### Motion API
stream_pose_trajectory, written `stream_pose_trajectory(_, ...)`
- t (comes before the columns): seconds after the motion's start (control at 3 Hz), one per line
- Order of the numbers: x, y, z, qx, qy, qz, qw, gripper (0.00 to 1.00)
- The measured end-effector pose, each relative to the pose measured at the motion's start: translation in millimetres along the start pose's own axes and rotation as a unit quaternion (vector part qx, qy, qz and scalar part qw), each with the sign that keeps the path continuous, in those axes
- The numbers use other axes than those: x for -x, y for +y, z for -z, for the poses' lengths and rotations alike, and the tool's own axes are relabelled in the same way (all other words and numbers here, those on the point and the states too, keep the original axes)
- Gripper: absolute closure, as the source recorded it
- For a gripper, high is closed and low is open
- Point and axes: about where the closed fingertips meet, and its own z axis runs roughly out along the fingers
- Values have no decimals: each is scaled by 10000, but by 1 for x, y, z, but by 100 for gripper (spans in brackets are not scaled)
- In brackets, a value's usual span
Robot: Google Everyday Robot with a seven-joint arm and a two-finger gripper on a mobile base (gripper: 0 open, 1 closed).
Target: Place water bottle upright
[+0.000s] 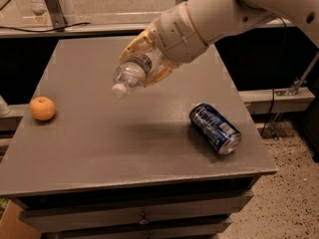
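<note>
Lab-like workroom, grey drawer table (124, 153), speckled floor (294, 193), cables (272, 103), metal bracket (294, 87), end effector (145, 63) holding water bottle (129, 74) above table.
</note>
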Motion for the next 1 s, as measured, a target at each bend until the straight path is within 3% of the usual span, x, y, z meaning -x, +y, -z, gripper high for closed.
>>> stream_pose_trajectory(0.33,0,0,-1,15,-2,11,10000,100)
stream_pose_trajectory(0.67,-2,-1,-2,-336,-346,-261,9985,100)
stream_pose_trajectory(1.0,-11,16,-18,-1361,-1417,-1403,9704,100)
